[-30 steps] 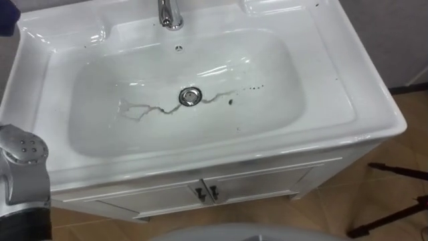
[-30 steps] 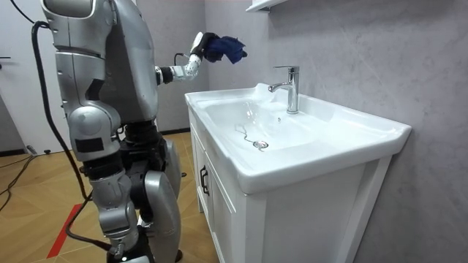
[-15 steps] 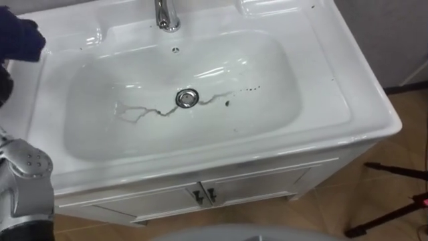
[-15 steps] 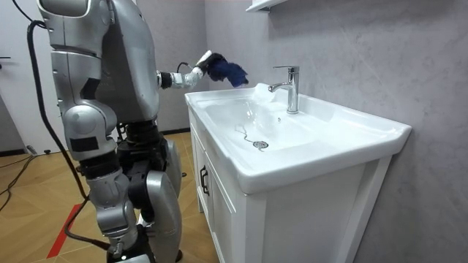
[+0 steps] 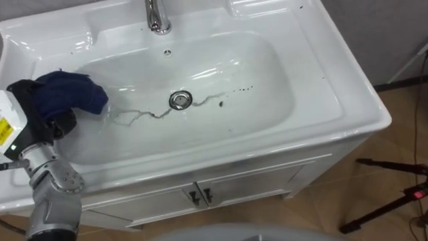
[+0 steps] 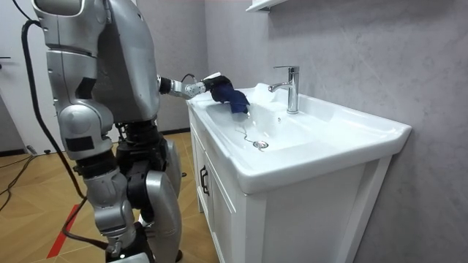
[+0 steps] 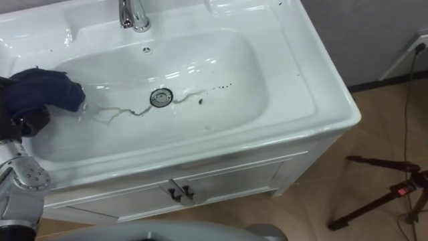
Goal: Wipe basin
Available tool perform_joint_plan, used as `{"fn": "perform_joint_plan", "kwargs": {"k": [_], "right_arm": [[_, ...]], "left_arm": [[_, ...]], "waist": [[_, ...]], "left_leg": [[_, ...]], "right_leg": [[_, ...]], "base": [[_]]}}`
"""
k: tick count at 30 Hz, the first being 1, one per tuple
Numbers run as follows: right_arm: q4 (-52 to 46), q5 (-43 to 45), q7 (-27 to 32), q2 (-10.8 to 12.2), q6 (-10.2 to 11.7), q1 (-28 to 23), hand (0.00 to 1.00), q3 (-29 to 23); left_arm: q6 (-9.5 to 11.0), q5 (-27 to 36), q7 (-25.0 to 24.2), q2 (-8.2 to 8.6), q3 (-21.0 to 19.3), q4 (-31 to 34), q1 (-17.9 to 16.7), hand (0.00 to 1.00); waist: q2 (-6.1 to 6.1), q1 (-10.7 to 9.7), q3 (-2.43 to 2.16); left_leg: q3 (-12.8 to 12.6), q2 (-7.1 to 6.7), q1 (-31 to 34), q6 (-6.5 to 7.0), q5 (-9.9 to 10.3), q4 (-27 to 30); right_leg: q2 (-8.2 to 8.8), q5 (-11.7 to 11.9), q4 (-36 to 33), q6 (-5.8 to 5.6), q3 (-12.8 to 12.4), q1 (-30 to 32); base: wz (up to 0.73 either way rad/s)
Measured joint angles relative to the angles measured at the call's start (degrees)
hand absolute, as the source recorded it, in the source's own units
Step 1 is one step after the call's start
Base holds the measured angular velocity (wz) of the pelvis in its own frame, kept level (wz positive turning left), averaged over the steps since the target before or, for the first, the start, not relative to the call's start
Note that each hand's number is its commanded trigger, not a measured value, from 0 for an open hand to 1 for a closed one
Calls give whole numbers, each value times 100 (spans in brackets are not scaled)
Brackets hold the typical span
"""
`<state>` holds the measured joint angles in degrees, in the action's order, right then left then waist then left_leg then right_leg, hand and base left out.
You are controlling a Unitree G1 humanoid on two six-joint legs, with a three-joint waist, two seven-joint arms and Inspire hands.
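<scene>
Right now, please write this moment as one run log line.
task: wipe basin | left robot hand: shut on blue cloth | cloth: over basin's left side | dark streaks by drain: not yet wiped

left hand point(image 5: 41, 122) down from above the basin's point(image 5: 321, 80) left rim into the bowl; blue cloth point(image 5: 67, 94) in its grip went from mid-air, well clear of the rim, to resting against the bowl's left wall; head camera view shifted a bit too
</scene>
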<state>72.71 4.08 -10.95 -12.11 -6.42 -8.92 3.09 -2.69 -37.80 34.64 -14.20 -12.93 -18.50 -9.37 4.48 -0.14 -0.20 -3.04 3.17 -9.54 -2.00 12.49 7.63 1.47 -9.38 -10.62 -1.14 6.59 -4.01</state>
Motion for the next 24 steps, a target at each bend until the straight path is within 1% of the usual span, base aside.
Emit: {"fn": "perform_joint_plan", "kwargs": {"k": [5, 7, 9, 12, 14, 19, 21, 23, 24], "right_arm": [[-19, 68, -27, -25, 7, 11, 0, 7], [-18, 74, -39, -25, 11, 12, 0, 9], [-18, 73, -53, -24, 7, 20, 0, 12], [-18, 74, -73, -24, -5, 29, 0, 16], [-19, 73, -82, -24, -38, 29, 0, 17], [-55, 75, -129, -25, -81, 2, 0, 18], [-110, 107, -172, -33, -114, -6, 0, 15], [-110, 116, -176, -33, -113, 2, 0, 16], [-107, 118, -175, -34, -112, 9, 0, 13]], "left_arm": [[-53, -8, -79, 14, 147, -86, 0, 100], [-57, -19, -157, 34, 213, -191, 0, 100], [-57, -25, -177, 39, 252, -257, 1, 100], [-54, -74, -270, 39, 271, -262, 1, 100], [-64, -219, -288, 38, 303, -261, 0, 100], [-145, -500, -434, 51, 439, -258, -5, 100], [-222, -628, -502, 81, 480, -252, -6, 100], [-242, -815, -591, 83, 518, -253, -6, 100], [-267, -932, -631, 82, 569, -253, -7, 100]], "waist": [[33, -15, 17], [48, -18, 38], [53, -6, 47], [63, 0, 42], [73, 1, 35], [90, 30, 21], [81, 19, 18], [66, 14, 19], [59, -23, 18]], "left_leg": [[2, 0, -15, 0, 0, 6], [0, 0, -11, 0, 0, 10], [-1, 0, 9, 0, 0, 10], [-5, 0, 45, 0, 0, -1], [-6, 0, 87, 0, 0, -1], [-9, 1, 98, 0, 0, 12], [-10, 0, 105, 0, 0, 13], [-10, 0, 105, 0, 0, 13], [-13, 0, 101, 0, 0, 14]], "right_leg": [[4, 0, -3, 0, 10, -22], [4, 0, -4, 0, 9, -10], [2, 0, 1, 0, 4, 26], [-2, -1, -13, 0, 1, 97], [-4, 0, -15, 1, 2, 108], [-6, 0, -15, 2, -1, 106], [-4, 0, -14, 1, -2, 106], [-3, -1, -13, 1, -1, 107], [-2, -1, -7, 1, 0, 110]], "base": [[0], [0], [0], [0], [0], [0], [0], [0], [0]]}}
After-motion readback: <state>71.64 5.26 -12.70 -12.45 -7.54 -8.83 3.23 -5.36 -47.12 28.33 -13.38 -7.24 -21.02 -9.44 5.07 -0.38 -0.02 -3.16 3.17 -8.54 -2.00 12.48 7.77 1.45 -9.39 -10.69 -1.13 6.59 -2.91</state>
